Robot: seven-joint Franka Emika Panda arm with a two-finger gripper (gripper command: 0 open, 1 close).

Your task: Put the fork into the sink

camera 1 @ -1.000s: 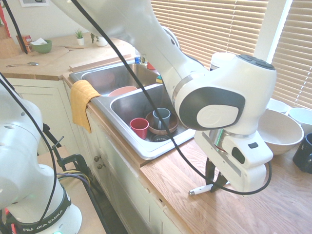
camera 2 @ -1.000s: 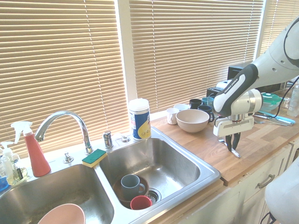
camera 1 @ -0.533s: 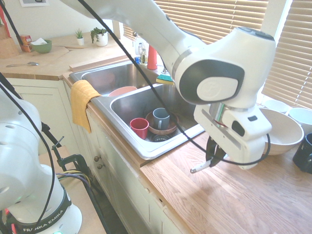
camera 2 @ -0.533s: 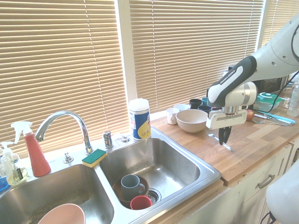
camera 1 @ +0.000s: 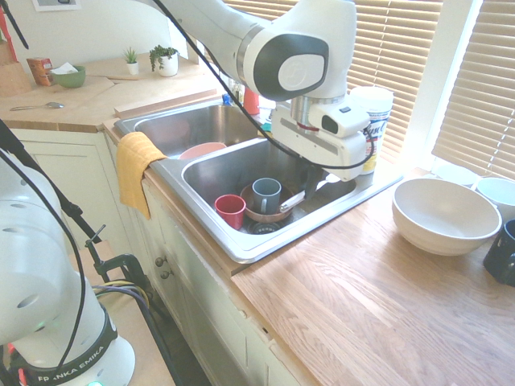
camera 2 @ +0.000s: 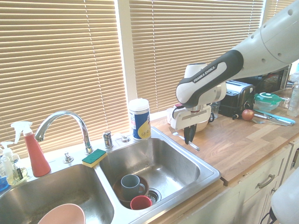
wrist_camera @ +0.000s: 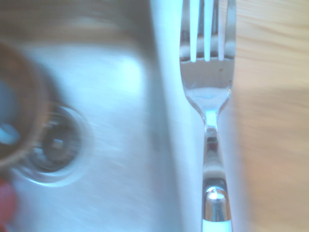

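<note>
Above the sink's (camera 2: 210, 176) edge on the counter (camera 2: 247, 140) side, gripper (camera 2: 189, 134) points straight down, arm (camera 2: 247, 58) reaching over from the counter side. Claw closed on the fork (camera 2: 193, 146), gripping it by the handle, roughly level, clear of the steel. Wrist view: fork over the rim strip between basin and wood. Drain (wrist_camera: 55, 142), bowl (wrist_camera: 19, 106) off to one side, below.

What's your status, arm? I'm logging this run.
Gripper shut on fork. Fork aloft near sink's countertop-side rim, not yet released. Blue mug, red cup occupy part of basin.
</note>
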